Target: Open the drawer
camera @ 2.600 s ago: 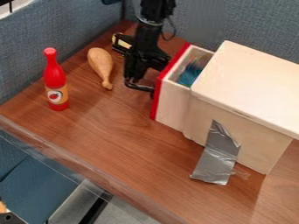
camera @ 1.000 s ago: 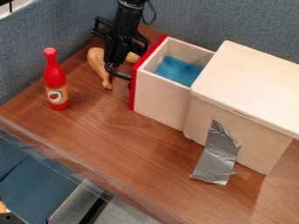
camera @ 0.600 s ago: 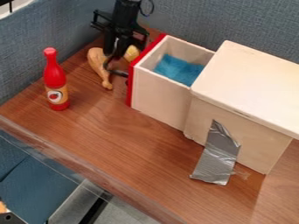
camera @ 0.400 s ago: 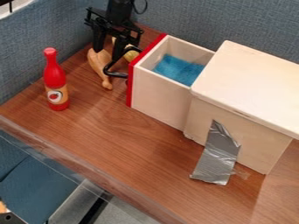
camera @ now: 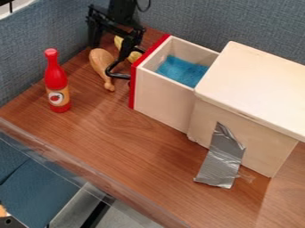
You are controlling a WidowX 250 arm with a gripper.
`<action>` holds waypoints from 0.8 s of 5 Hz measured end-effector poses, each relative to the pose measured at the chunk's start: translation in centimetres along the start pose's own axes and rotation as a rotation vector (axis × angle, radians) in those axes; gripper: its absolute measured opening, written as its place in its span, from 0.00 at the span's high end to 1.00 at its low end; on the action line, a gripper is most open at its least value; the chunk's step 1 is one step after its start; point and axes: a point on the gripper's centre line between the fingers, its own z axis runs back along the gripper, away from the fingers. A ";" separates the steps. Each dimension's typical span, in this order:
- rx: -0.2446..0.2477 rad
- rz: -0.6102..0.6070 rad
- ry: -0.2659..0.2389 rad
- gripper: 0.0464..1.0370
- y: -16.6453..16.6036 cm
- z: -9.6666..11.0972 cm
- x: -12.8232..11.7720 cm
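The black gripper (camera: 108,50) hangs at the upper left with its two fingers spread, nothing held between them. Its right finger is over the top end of the black curved handle (camera: 117,76); whether they touch I cannot tell. That handle is on the red front of the drawer (camera: 164,95), which stands well out of the pale wooden box (camera: 253,87). Inside the drawer lies a blue cloth (camera: 182,71).
A brown drumstick-shaped toy (camera: 102,64) lies just below the gripper, with a yellowish object (camera: 134,56) behind the handle. The red bottle (camera: 56,82) stands upright at left. Grey tape (camera: 221,160) runs from the box to the table. Blue partitions border the back and left.
The drawer has slid out toward the upper left, uncovering the blue cloth. My gripper moved up and left with it, then spread its fingers and rose off the handle.
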 end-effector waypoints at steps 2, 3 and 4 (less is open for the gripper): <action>-0.029 0.044 -0.099 0.04 1.8 6.4 -2.7; -0.041 0.035 -0.105 0.04 2.0 7.3 -3.9; -0.029 0.012 -0.064 0.04 1.9 7.0 -4.5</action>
